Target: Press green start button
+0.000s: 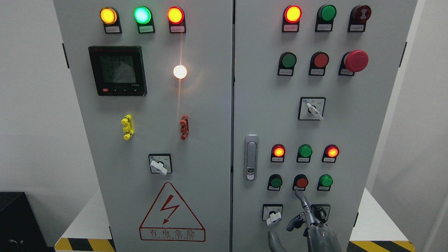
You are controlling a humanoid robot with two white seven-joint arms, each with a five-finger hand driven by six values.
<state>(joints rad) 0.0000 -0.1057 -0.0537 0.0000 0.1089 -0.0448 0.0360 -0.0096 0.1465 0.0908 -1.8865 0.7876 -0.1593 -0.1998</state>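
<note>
The right door of the grey cabinet carries the push buttons. In its lower row a green button sits left, a red button in the middle and a second green button right. A further green button is in the upper row. My right hand comes up from the bottom edge, its index finger stretched upward and the others curled, holding nothing. The fingertip lies just below the red middle button, between the two green ones. I cannot tell whether it touches the panel.
Lamps above the lower buttons glow red, with an unlit green one between them. A rotary switch sits left of the hand, another is partly hidden behind it. A door handle and a red mushroom stop button are also on this door.
</note>
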